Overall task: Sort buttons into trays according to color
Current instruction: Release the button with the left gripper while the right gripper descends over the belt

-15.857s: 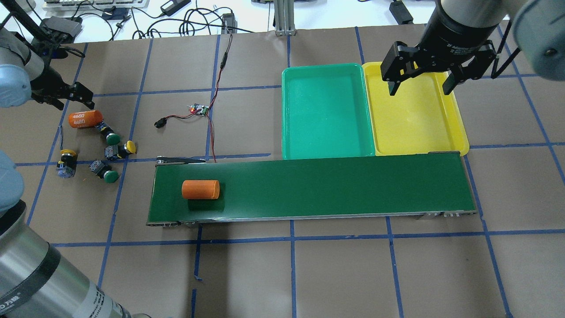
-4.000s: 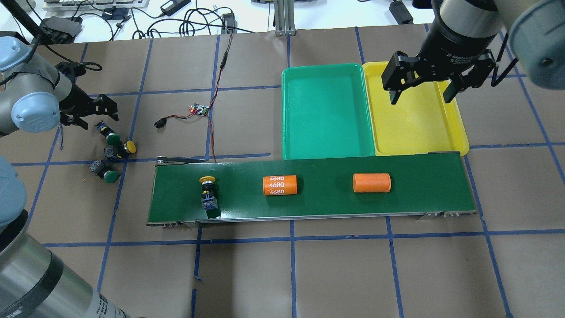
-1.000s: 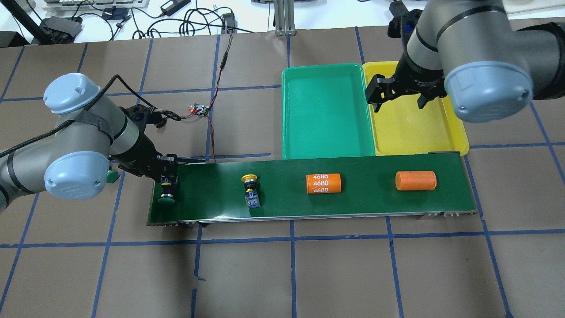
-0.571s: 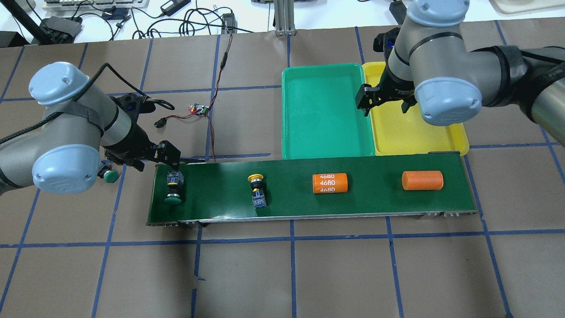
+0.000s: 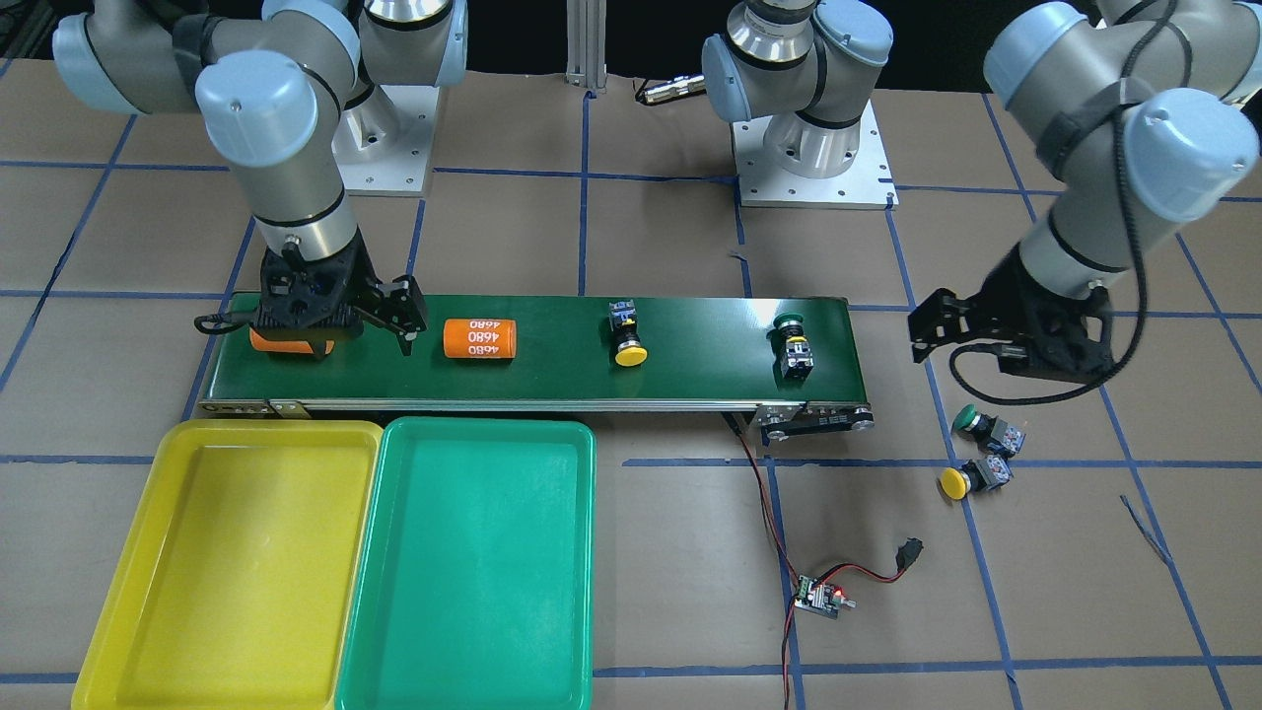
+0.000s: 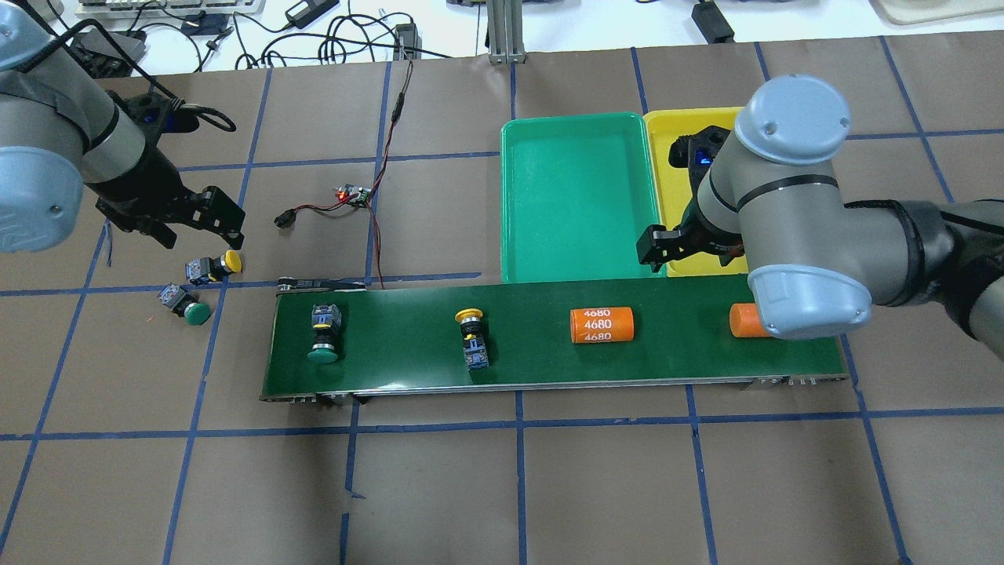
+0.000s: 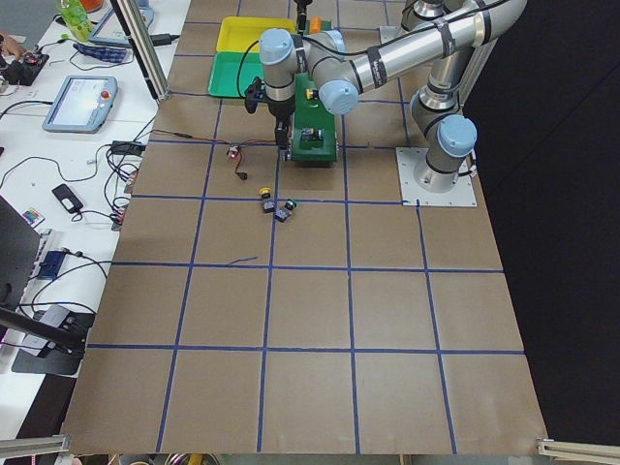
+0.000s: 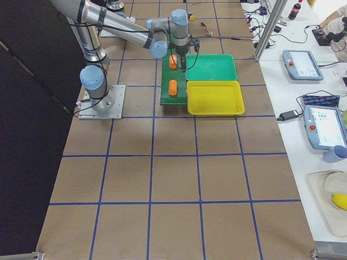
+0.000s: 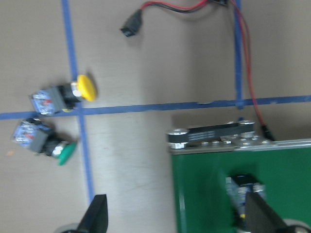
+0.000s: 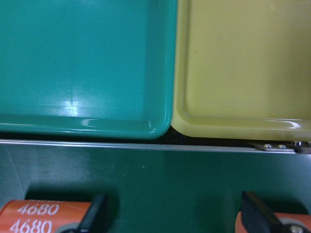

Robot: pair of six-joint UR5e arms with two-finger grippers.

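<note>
The left arm has drawn back off the conveyor belt (image 6: pixel 549 361), while the right arm has swung down from the trays to the belt's other end. We see the left gripper (image 6: pixel 202 235), jaws spread and holding nothing, over the tabletop (image 6: pixel 549 486) just beside a yellow button (image 6: pixel 212 267) and a green button (image 6: pixel 186 304) lying off the belt's end. On the belt lie a second green button (image 6: pixel 323 337), near that end, and a second yellow button (image 6: pixel 472 339) further along. The right gripper (image 10: pixel 175 213) hangs wide open and empty above the belt, between a labelled orange cylinder (image 6: pixel 601 325) and a plain orange cylinder (image 6: pixel 741 320). The green tray (image 6: pixel 580 200) and the yellow tray (image 5: pixel 227 552) sit side by side against the belt.
</note>
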